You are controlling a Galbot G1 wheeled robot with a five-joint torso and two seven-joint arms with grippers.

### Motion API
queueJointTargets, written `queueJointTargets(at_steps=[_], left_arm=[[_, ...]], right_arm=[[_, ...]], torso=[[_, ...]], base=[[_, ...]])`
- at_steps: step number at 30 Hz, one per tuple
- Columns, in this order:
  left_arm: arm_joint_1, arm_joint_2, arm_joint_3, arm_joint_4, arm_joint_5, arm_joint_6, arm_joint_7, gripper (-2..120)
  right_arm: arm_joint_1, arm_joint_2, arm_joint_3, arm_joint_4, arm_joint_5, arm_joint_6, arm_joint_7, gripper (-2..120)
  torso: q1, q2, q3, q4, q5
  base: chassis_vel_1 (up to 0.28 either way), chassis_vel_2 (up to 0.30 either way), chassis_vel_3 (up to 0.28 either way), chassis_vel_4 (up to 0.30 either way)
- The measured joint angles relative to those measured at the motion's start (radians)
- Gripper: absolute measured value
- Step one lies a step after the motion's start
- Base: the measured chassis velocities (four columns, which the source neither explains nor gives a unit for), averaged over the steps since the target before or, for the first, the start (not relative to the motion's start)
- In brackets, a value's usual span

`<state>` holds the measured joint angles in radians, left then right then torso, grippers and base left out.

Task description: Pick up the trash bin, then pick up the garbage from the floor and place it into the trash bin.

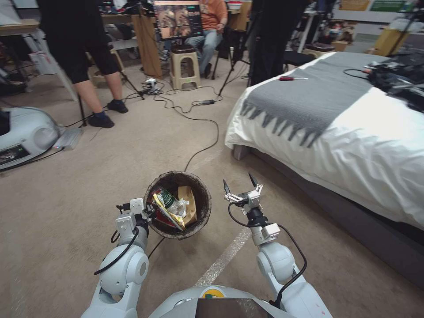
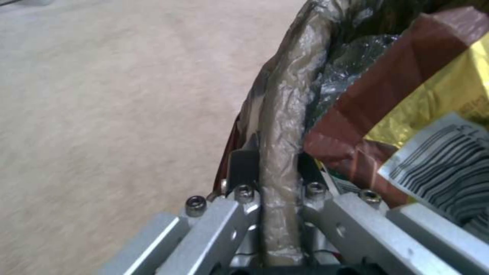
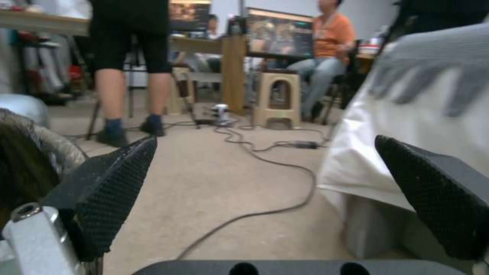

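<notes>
The trash bin [image 1: 201, 190], round with a dark liner over its rim, hangs just above the carpet in front of me. My left gripper [image 1: 148, 214] is shut on its near-left rim; in the left wrist view the gripper [image 2: 277, 160] has one finger on each side of the liner-wrapped rim [image 2: 293, 88]. Garbage lies inside the bin: a green-labelled bottle [image 1: 170, 201], a tan paper bag [image 1: 189, 205], a yellow wrapper [image 1: 168, 214] [image 2: 443, 99] and a red-brown packet [image 2: 387, 76]. To the bin's right, my right gripper [image 1: 238, 180] [image 3: 265, 152] stands open with nothing in it.
A bed [image 1: 353, 132] with a white cover and a grey throw fills the right side. A black cable [image 1: 207, 132] runs across the carpet beyond the bin. A beige stool [image 1: 184, 66], a person's legs [image 1: 95, 88] and a white machine [image 1: 22, 132] stand farther off.
</notes>
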<state>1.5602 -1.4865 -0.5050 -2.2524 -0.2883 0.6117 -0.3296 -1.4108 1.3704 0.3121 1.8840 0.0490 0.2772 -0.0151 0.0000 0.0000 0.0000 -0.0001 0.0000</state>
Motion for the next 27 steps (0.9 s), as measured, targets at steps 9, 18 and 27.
queueJointTargets(at_steps=[9,18,27], left_arm=[[0.0,0.0,0.0,0.0,0.0,0.0,0.0,0],[0.0,0.0,0.0,0.0,0.0,0.0,0.0,0],[0.0,0.0,0.001,0.0,0.0,0.0,0.0,0]], right_arm=[[0.0,0.0,-0.001,-0.007,-0.004,-0.001,-0.01,100],[-0.002,0.001,0.001,-0.007,-0.005,-0.002,-0.017,100],[-0.002,0.003,0.001,-0.012,-0.009,0.0,-0.024,100]], torso=[[0.0,0.0,0.0,-0.0001,0.0001],[0.0,0.0,0.0,0.0003,0.0],[0.0,0.0,0.0,-0.0002,0.0]], base=[[0.128,0.126,0.135,0.118],[0.123,0.123,0.128,0.122],[0.036,0.043,0.046,0.035]])
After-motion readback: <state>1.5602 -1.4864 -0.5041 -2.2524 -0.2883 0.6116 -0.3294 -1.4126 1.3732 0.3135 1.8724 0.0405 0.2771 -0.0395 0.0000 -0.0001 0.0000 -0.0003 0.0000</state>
